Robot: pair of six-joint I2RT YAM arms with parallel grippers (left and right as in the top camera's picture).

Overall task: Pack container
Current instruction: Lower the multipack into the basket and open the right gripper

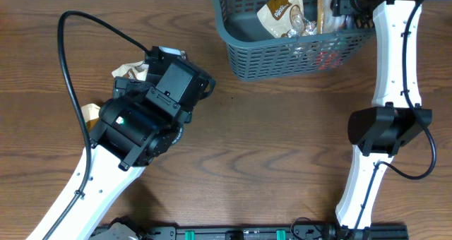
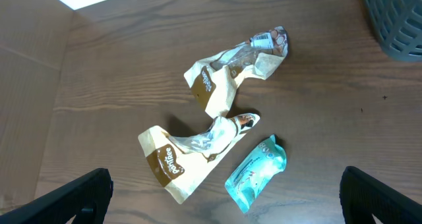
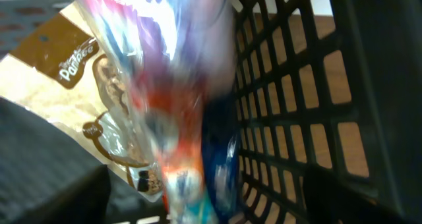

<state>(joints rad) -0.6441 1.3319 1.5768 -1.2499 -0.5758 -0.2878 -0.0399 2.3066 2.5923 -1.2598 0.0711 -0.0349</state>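
Note:
The container (image 1: 282,60), a dark grey-blue slotted basket, stands at the table's far side. My right gripper (image 3: 198,201) is above its rim, next to the lattice wall (image 3: 283,118), jaws wide apart, with a blurred red, white and blue packet (image 3: 178,118) hanging loose between them. A tan snack packet (image 1: 279,14) lies in the basket beside it. My left gripper (image 2: 224,188) hovers open over the table at the left. Below it lie two tan packets (image 2: 181,159) (image 2: 227,69) and a teal packet (image 2: 257,173), none of them touched.
The left arm's black wrist housing (image 1: 152,102) covers most of the loose packets from above; a tan corner (image 1: 90,113) sticks out to its left. The basket's corner (image 2: 395,20) shows at the left wrist view's upper right. A black cable (image 1: 67,63) loops at the left.

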